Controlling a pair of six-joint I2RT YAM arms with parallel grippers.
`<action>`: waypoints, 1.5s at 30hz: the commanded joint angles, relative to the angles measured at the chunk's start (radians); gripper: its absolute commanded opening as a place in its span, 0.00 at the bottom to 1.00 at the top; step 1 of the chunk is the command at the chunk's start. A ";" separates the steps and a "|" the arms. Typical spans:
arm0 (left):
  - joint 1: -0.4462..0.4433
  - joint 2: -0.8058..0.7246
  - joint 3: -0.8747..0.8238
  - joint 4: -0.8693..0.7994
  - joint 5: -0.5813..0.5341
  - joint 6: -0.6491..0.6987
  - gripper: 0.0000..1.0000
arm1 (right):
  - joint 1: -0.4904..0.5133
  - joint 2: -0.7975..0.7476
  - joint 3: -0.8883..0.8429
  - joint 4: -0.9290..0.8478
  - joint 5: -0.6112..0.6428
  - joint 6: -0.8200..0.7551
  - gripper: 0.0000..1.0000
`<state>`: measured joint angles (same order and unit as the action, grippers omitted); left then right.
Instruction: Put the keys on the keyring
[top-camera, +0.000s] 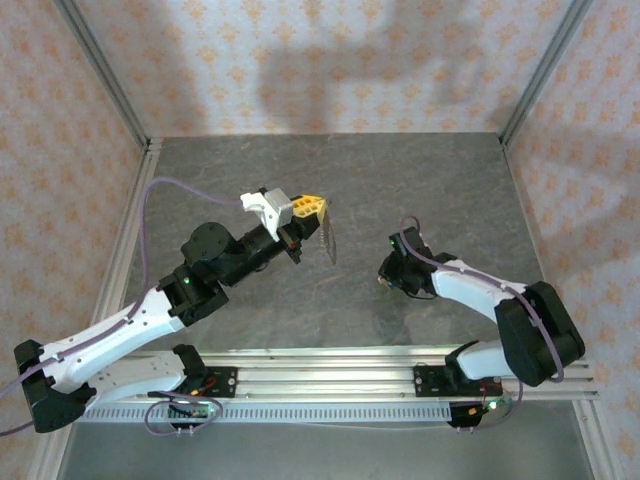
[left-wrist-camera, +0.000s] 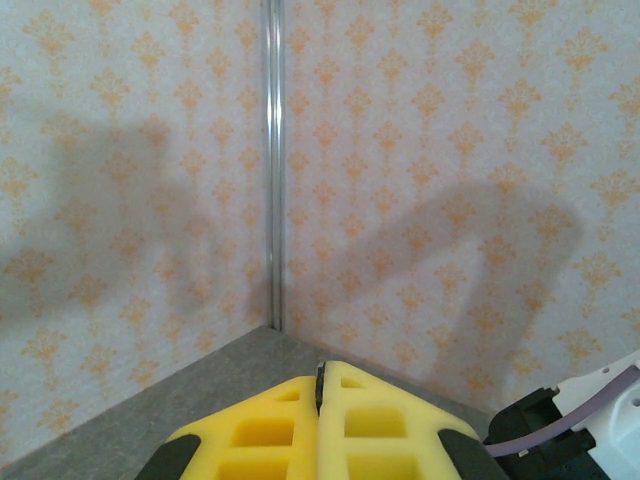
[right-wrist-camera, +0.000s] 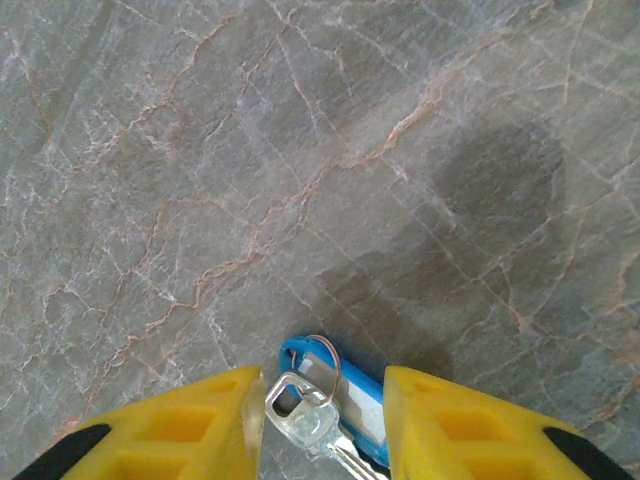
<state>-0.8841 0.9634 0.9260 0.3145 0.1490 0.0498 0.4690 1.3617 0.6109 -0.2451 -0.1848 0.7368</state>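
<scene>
The left gripper (top-camera: 312, 206) has its fingers pressed together on the top of the keyring (top-camera: 329, 240), which hangs just below their tips; the right gripper (right-wrist-camera: 320, 388) has its fingers apart; the blue-tagged key (right-wrist-camera: 352, 398) lies between them on the table (right-wrist-camera: 250, 150), close against both; whether they pinch it cannot be told.

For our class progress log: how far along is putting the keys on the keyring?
Done: left pincer is shut on the keyring, raised above the table. In hand: right pincer straddles the keys lying on the table. Left: grip, lift, thread them on.
</scene>
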 joint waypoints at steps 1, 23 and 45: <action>-0.002 -0.022 -0.009 0.070 0.008 -0.009 0.00 | 0.007 0.015 -0.002 0.023 -0.001 0.022 0.35; 0.000 0.001 -0.005 0.088 0.023 -0.019 0.00 | 0.007 0.012 0.012 0.031 -0.006 0.026 0.03; 0.000 0.008 0.001 0.091 0.029 -0.024 0.00 | 0.008 0.018 0.012 0.050 -0.061 0.056 0.30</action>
<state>-0.8841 0.9714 0.9207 0.3424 0.1680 0.0299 0.4706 1.3628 0.6109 -0.2016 -0.2405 0.7788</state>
